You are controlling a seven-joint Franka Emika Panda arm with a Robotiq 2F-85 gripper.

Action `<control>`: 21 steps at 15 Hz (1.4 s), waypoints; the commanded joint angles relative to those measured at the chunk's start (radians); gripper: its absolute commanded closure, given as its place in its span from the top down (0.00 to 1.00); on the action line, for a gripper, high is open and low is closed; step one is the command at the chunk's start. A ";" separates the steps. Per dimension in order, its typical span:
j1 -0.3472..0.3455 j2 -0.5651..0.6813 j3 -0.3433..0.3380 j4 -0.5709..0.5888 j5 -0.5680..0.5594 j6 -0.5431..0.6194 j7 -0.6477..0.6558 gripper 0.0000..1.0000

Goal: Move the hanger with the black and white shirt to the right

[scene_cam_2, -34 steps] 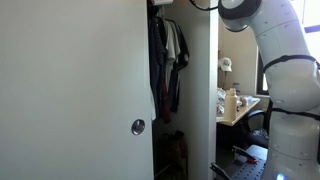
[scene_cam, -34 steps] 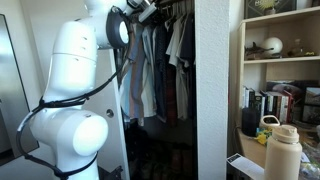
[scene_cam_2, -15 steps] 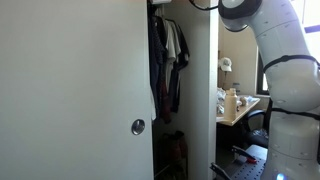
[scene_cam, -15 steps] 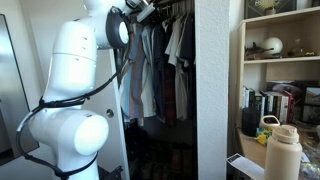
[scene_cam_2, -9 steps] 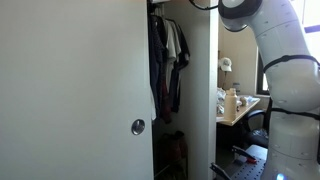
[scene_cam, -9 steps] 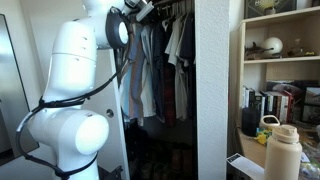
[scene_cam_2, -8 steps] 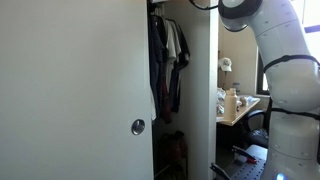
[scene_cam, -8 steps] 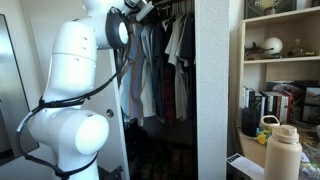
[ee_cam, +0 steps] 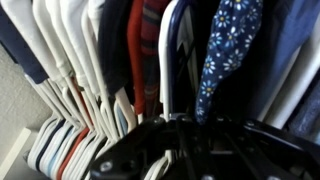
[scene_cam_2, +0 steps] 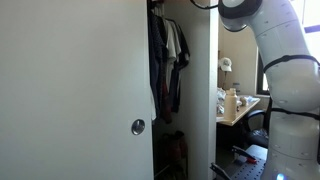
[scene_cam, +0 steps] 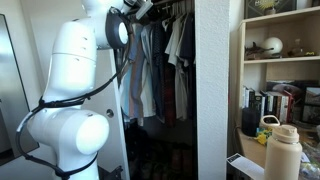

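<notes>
In the wrist view the black and white shirt, dark cloth with a small white print, hangs just right of middle. Its pale-edged hanger runs down into my gripper, whose dark jaws meet around it at the bottom of the view. White shirts and a red striped garment hang to the left. In both exterior views my gripper is up at the closet rail, among the hanging clothes. I cannot pick out the printed shirt there.
A white closet door and a white side panel frame the narrow opening. Dark garments hang inside. A shelf unit with books and a cream bottle stand beside the closet.
</notes>
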 commanded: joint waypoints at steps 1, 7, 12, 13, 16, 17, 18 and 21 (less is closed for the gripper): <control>0.005 0.023 -0.007 0.052 -0.031 0.061 -0.005 0.02; -0.002 0.015 -0.005 0.050 -0.033 0.073 -0.005 0.02; -0.003 -0.001 -0.003 0.023 -0.029 0.070 0.007 0.02; -0.003 -0.004 -0.003 0.019 -0.028 0.066 0.010 0.02; -0.003 -0.015 -0.004 0.007 -0.032 0.072 0.018 0.02; -0.003 -0.017 -0.004 0.005 -0.032 0.074 0.021 0.02; 0.000 -0.018 -0.004 0.001 -0.035 0.074 0.024 0.02; 0.006 -0.025 -0.003 -0.013 -0.039 0.073 0.030 0.02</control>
